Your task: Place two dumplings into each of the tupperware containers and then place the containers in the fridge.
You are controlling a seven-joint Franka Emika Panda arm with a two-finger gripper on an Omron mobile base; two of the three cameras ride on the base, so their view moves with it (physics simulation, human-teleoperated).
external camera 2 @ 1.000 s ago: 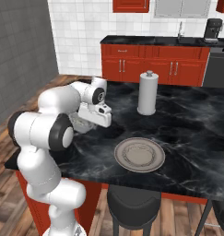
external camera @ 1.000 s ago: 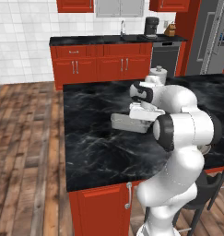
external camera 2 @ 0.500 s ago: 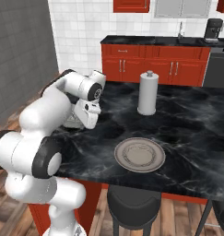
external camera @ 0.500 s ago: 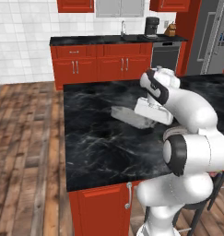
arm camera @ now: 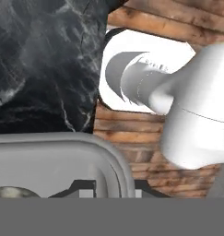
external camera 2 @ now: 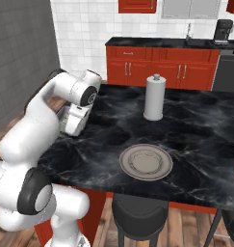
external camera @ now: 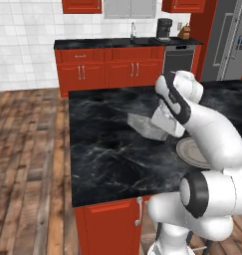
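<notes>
Translucent grey tupperware container: held up off the black marble island counter, tilted, in the left base view.
Container long axis: runs from the gripper out toward the left of the left base view, its free end pointing left and a little away; the far-left corner sits highest.
Container in hand view: rounded rim fills the lower left, seen from just above.
Dumpling: a pale lumpy piece lies inside the tray at the bottom left of the hand view.
Gripper: fingers drawn together, clamped on the container's right-hand rim; the fingertips themselves are mostly hidden by the tray.
Arm: bent over the island's near-left part in the right base view, hand pointing down beside the counter edge.
Round plate: flat on the counter, well apart from the container.
Paper towel roll: upright behind the plate.
Fridge: grey steel, far right, doors closed.
</notes>
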